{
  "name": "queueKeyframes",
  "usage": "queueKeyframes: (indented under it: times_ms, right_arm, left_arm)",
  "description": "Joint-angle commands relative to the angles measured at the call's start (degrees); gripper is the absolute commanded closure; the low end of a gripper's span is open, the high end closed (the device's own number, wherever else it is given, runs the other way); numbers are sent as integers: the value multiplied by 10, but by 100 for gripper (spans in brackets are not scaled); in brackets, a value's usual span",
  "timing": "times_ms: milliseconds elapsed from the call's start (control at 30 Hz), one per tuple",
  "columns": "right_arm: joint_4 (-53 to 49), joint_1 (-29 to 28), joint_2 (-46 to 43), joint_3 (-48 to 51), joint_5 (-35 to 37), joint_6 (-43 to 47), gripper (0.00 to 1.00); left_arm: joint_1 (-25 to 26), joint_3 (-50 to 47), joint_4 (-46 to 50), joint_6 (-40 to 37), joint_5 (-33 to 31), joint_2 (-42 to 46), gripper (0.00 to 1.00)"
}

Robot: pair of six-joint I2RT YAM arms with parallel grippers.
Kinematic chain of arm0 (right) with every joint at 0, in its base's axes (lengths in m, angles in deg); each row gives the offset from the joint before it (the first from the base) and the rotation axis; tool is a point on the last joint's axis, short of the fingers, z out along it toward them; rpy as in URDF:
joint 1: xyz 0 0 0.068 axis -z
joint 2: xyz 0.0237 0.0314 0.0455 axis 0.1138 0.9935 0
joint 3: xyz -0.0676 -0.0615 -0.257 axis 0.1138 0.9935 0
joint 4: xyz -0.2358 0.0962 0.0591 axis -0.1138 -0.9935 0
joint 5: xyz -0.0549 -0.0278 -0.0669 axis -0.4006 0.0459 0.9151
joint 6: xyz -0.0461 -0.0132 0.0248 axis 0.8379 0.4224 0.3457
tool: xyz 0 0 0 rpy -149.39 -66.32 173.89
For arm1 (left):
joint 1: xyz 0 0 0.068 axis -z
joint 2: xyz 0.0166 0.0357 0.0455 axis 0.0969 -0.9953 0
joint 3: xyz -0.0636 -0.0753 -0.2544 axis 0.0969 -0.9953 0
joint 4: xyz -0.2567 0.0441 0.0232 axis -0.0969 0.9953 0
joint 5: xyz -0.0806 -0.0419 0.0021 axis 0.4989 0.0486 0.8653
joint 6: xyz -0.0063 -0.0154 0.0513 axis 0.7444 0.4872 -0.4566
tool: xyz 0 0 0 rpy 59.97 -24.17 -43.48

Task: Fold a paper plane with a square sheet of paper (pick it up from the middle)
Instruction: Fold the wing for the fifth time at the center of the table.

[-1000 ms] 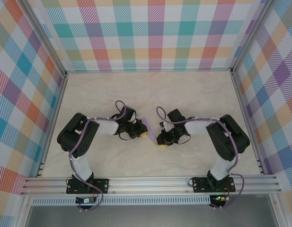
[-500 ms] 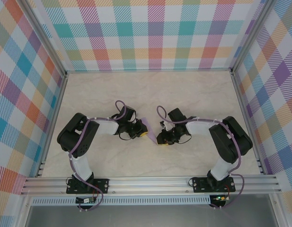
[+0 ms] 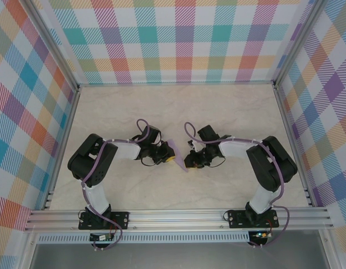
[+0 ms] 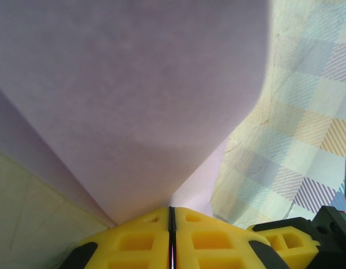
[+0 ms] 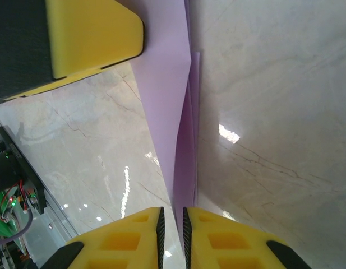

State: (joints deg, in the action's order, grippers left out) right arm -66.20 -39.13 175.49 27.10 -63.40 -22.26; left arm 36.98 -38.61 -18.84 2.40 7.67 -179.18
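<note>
Right now you have the paper [image 4: 133,84] pinched in your left gripper over the middle of the table [image 3: 217,106]. Look at your left gripper [image 4: 170,210]: its two yellow foam fingers, moulded with square hollows, are pressed flat together with just a dark seam between them. The lavender sheet rises out of that seam as a broad, smooth, matte panel with a soft bend and a second layer showing behind it.

On your right gripper [image 5: 173,212], the same blocky yellow fingers stand almost together, leaving a thin slit. The paper's narrow edge, two thin layers lying close, runs straight down into that slit, but you are not gripping it there yet. From this side the sheet looks like a long, tapering strip with a sharp crease, and the other arm's rounded yellow finger sits at its far end.

Beneath it, the tabletop is glossy cream marble-look laminate with fine grey veins and bright glints. From above, the two grippers nearly meet tip to tip, with the paper bridging them.
</note>
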Motion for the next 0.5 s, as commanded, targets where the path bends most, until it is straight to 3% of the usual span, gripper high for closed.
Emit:
queueKeyframes:
  times_ms: [0, 100, 200, 467]
  right_arm:
    - [-7, 3, 13, -8, -16, 14, 81]
    - [-6, 3, 16, -5, -14, 15, 83]
    - [-2, 3, 13, -4, -24, 13, 91]
    - [2, 2, 21, 1, -42, 20, 91]
  left_arm:
    - [5, -9, 43, -7, -28, -27, 90]
    - [5, -9, 43, -7, -28, -27, 90]
    - [5, -9, 43, -7, -28, -27, 91]
    - [5, -10, 44, -6, -31, -29, 91]
